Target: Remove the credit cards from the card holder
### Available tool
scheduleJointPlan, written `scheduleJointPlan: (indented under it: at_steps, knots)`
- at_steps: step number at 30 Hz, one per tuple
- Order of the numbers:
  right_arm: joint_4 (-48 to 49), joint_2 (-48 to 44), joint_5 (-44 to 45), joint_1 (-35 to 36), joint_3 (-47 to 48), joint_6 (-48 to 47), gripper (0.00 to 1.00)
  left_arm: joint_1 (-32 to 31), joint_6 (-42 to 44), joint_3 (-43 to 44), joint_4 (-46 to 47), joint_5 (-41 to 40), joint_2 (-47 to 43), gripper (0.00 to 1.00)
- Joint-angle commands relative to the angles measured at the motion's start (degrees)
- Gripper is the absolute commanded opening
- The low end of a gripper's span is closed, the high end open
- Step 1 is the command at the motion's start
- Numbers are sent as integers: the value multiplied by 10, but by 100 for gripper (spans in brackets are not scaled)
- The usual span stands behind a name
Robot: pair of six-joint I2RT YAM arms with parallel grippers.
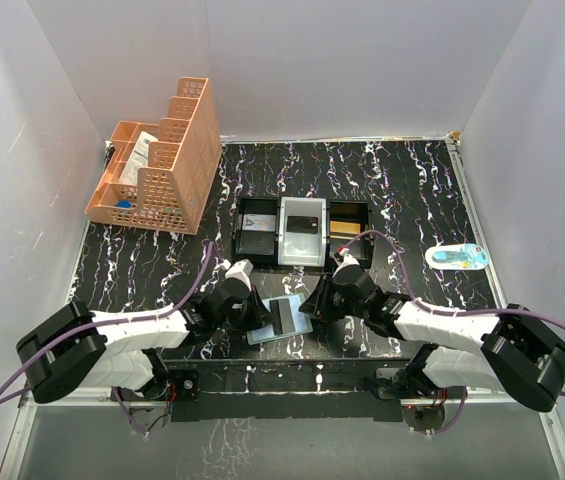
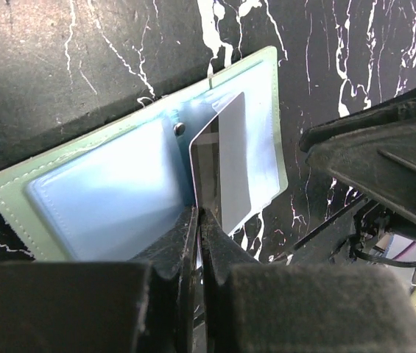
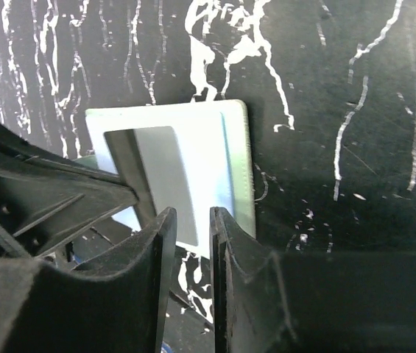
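The card holder [image 1: 262,335] lies open on the black marbled table between my two grippers, its pale blue inside [image 2: 119,184] up and its green rim showing. A grey credit card [image 2: 231,165] with a dark stripe sticks partway out of the right panel. My left gripper [image 2: 199,220] is shut on that card's near edge. My right gripper [image 3: 193,220] hangs by the holder's right edge with its jaws a narrow gap apart and nothing between them. From above, the left gripper [image 1: 262,318] and right gripper [image 1: 312,305] flank the holder closely.
A black-and-white three-compartment tray [image 1: 302,205] sits just behind the holder. An orange lattice organiser [image 1: 162,160] stands at the back left. A small blue-and-white object [image 1: 457,257] lies at the right. White walls enclose the table.
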Motion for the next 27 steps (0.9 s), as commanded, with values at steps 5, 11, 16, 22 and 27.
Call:
scheduleJointPlan:
  at_steps: [5,11,16,22,27]
  knots:
    - [12,55,-45,1,84,-26,27,1,15,54,-57,-10,39,0]
    - [28,99,-67,1,84,-21,36,1,24,92,-105,-9,65,4]
    - [-15,124,-37,1,105,-40,38,2,13,78,-92,-6,58,15]
    - [-30,114,-43,1,131,-54,40,1,14,87,-119,-8,55,27]
    - [-72,110,-10,0,154,-80,42,2,2,78,-117,-8,48,32]
